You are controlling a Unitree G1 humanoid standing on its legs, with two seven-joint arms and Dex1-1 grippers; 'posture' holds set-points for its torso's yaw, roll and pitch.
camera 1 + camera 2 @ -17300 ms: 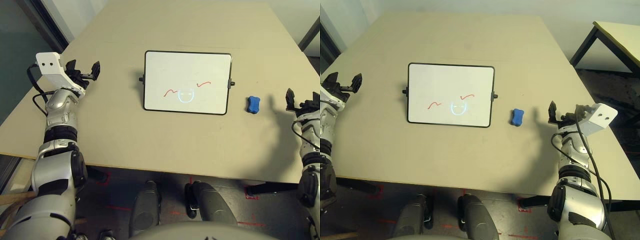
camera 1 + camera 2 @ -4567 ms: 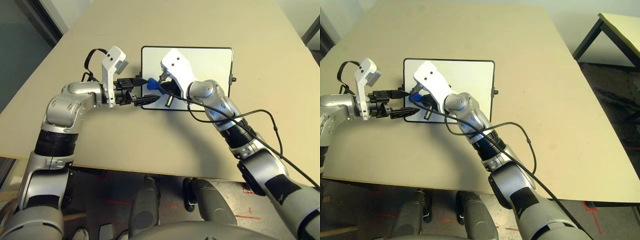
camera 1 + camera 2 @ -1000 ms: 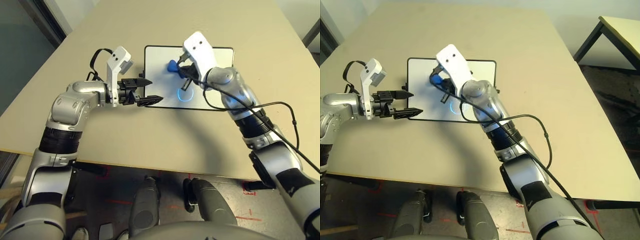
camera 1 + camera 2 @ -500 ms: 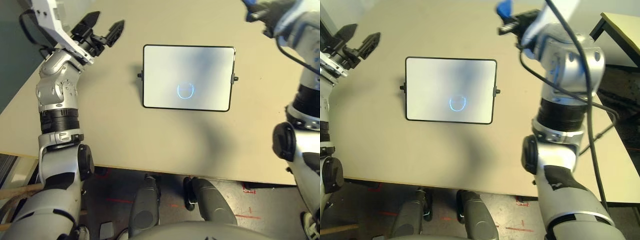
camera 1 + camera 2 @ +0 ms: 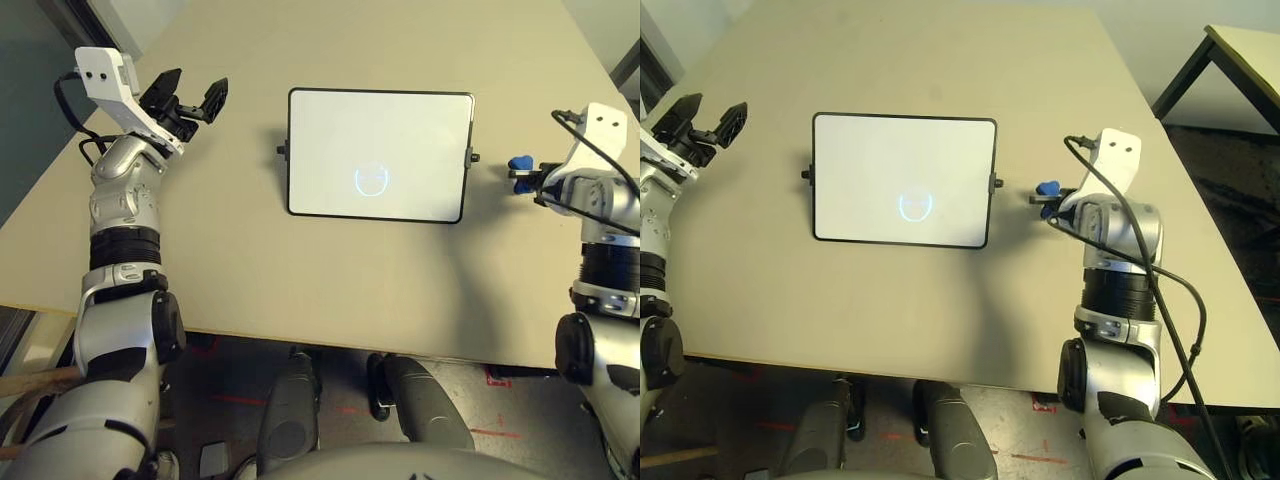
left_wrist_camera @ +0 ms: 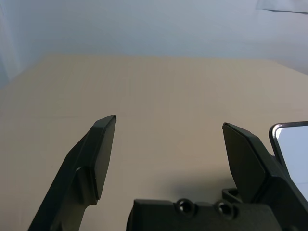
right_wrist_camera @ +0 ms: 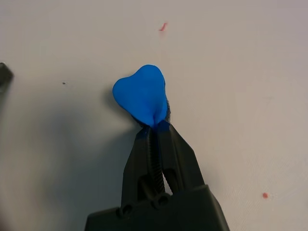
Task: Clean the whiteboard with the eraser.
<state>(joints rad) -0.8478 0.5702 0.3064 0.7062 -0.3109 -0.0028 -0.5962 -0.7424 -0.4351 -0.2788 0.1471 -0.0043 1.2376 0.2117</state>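
- Eraser (image 7: 142,94) pinched in the right gripper (image 7: 155,126), just right of the whiteboard (image 5: 380,155).
- Whiteboard lies flat mid-table, no red marks seen.
- Left gripper (image 5: 190,97) spread, empty, well left of board.

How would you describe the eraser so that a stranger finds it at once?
Start at the whiteboard in the middle of the table. Just off its right edge, the right hand is shut on the eraser. It is small and the only bright blue thing.

Wiped-looking whiteboard (image 5: 380,155) flat at table centre; blue eraser (image 7: 142,95) just beside its right knob, pinched.
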